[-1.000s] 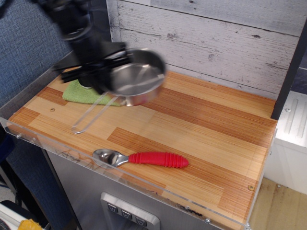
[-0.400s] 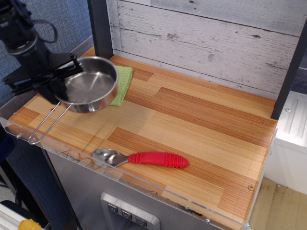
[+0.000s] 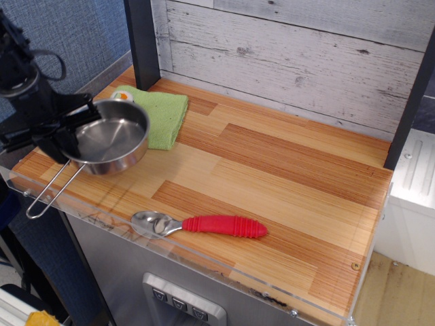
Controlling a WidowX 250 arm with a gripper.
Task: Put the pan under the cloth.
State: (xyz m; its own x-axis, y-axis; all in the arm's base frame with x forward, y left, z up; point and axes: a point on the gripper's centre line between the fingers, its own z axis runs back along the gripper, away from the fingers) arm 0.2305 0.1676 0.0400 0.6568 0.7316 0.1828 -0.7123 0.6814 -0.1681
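The shiny steel pan [image 3: 109, 139] is at the table's left end, just in front of the light green cloth [image 3: 161, 115], whose near edge its rim overlaps. Its wire-loop handle [image 3: 49, 195] points down-left past the table's front edge. My black gripper [image 3: 66, 132] is shut on the pan's left rim and holds it level, low over the wood. The cloth lies flat at the back left, by the dark post. A small white and orange object lies on it.
A metal spoon with a red handle [image 3: 204, 224] lies near the front edge. A small white and orange object [image 3: 122, 96] peeks out behind the pan, on the cloth's left part. A dark post [image 3: 139, 41] and a plank wall [image 3: 292, 54] stand behind. A clear lip [image 3: 204, 261] runs along the front.
My gripper has carried the pan left and toward the front, down from above the cloth. The cloth, hidden before by the arm and pan, now shows almost whole.
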